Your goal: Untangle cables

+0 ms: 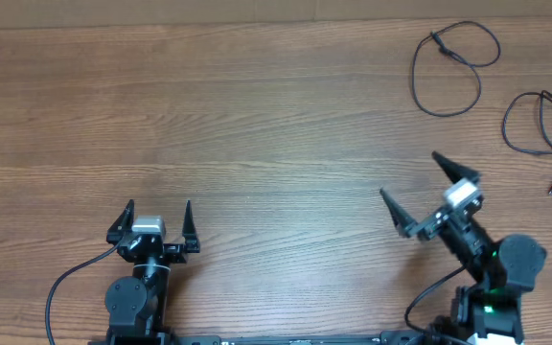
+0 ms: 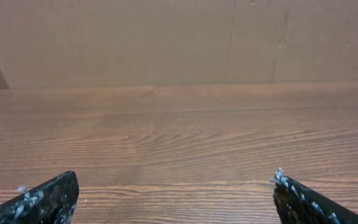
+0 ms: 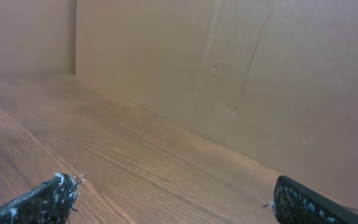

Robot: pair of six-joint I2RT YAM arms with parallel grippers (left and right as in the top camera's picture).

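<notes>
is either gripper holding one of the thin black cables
No, the left gripper and right gripper both stand open and empty, well apart from the thin black cables.

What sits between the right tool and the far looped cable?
Nothing: overhead shows only bare table between the right tool and the looped cable.

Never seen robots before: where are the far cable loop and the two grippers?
far cable loop point(image 1: 438, 41), overhead view, its plug end
left gripper point(image 1: 159, 204), overhead view, between its fingertips
right gripper point(image 1: 409, 173), overhead view, between its fingertips
</notes>
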